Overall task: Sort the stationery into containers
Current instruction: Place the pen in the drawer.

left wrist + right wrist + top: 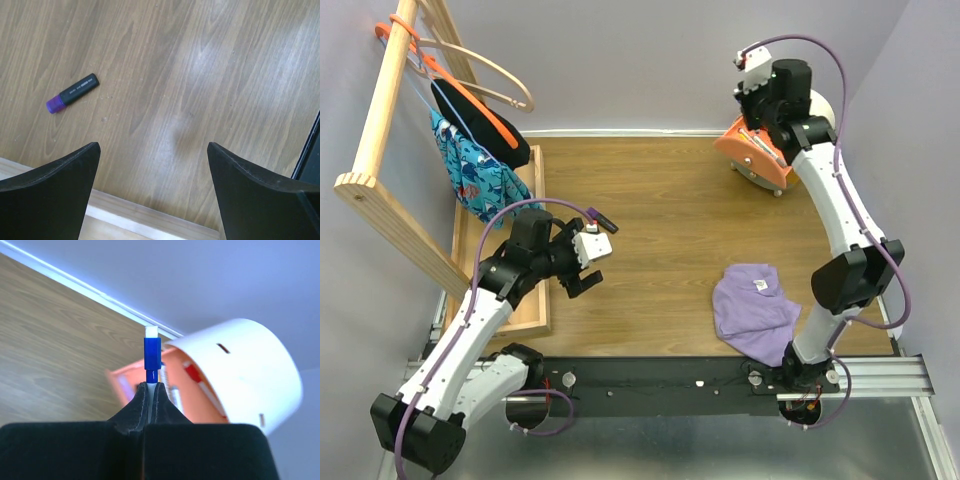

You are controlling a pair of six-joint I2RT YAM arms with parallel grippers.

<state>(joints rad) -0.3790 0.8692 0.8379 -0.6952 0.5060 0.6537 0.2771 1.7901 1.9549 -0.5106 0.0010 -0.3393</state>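
Note:
My right gripper (151, 387) is shut on a blue-and-white pen (152, 355) and holds it upright over the open orange drawer (197, 390) of the cream rounded drawer unit (250, 365). Pens and a red-capped marker lie in that drawer. In the top view the right gripper (761, 115) hangs over the orange drawer (752, 152) at the far right. My left gripper (154, 150) is open and empty above bare table. A black marker with a purple cap (73, 93) lies ahead and to its left; it also shows in the top view (601, 218), just beyond the left gripper (584, 268).
A purple cloth (754, 306) lies crumpled at the near right by the right arm's base. A long wooden tray (525, 300) runs along the left edge, its rim just below my left fingers (130, 216). A wooden rack (382, 110) with hangers and clothes leans over the far left.

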